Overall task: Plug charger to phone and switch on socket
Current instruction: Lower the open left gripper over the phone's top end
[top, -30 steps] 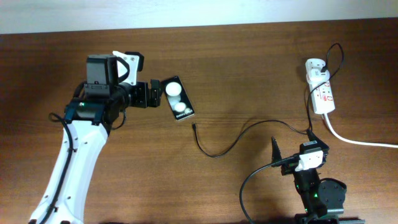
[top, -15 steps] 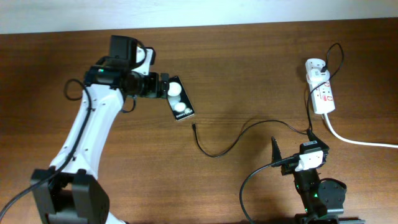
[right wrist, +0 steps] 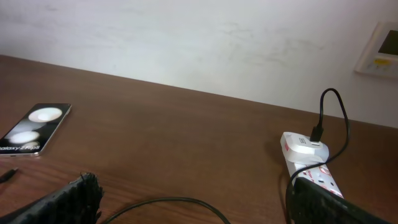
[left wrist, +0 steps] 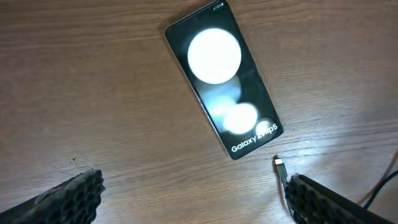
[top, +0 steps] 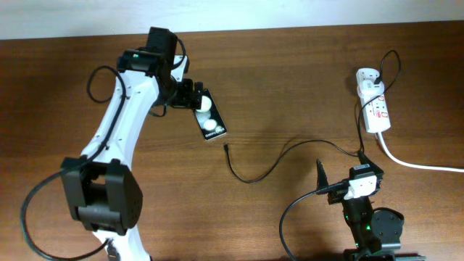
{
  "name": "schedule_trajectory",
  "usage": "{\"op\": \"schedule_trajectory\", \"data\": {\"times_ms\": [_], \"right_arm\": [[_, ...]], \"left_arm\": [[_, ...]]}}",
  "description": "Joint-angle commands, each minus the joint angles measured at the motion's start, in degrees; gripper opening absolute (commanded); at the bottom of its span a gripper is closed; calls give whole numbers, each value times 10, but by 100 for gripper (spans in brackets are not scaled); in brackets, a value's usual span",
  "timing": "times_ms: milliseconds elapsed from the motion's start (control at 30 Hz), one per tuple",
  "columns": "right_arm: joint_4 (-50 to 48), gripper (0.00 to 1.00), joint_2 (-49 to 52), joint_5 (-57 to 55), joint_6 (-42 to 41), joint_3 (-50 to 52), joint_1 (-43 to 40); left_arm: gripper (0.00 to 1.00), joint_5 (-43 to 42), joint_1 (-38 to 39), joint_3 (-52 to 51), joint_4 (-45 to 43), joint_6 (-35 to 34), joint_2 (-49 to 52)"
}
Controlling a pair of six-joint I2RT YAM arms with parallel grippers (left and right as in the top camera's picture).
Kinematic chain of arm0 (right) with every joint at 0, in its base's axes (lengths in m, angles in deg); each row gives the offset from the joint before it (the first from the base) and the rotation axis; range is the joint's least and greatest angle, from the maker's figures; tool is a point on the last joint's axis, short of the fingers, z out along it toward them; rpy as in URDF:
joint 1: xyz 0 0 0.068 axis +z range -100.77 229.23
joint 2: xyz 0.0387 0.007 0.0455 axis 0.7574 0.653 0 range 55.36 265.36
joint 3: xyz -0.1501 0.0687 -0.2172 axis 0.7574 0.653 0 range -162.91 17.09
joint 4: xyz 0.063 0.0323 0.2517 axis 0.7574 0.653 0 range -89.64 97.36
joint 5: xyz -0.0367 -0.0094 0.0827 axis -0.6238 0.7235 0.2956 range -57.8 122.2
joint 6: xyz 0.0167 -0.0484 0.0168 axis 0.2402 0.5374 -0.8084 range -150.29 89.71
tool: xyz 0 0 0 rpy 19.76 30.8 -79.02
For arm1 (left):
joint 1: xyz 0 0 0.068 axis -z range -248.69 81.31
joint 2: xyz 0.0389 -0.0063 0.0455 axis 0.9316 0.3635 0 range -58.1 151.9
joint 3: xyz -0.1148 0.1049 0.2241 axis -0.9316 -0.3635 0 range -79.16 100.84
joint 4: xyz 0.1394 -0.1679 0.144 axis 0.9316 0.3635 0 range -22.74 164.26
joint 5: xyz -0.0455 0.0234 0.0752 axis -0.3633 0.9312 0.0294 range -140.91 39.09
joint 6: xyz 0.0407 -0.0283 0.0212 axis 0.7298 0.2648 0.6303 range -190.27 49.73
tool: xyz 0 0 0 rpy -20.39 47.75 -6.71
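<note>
Left fingers (left wrist: 68, 200) spread wide above glossy black phone (left wrist: 222, 81).

Left pincer (left wrist: 194, 182), right pincer (right wrist: 193, 184): both agape.

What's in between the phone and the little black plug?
Nothing but bare table between phone and plug tip; the left wrist view shows it clearest.

A dark brown wooden table (top: 290, 87) meets a plain white wall (right wrist: 186, 37) bearing a pale plate (right wrist: 380, 46).
</note>
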Motion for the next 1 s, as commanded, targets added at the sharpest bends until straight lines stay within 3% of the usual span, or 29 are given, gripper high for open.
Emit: {"op": "schedule_trajectory", "data": {"times_ms": [0, 200, 333, 967], "right_arm": [[3, 99, -3, -2, -7, 3, 3], [3, 99, -3, -2, -7, 3, 3], [3, 99, -3, -2, -7, 3, 3], [3, 99, -3, -2, -7, 3, 3]], "left_arm": [[99, -9, 5, 14, -3, -1, -3], [99, -50, 5, 14, -14, -2, -3], [99, 50, 5, 14, -3, -106, -3], [99, 51, 5, 14, 3, -109, -2]]}}
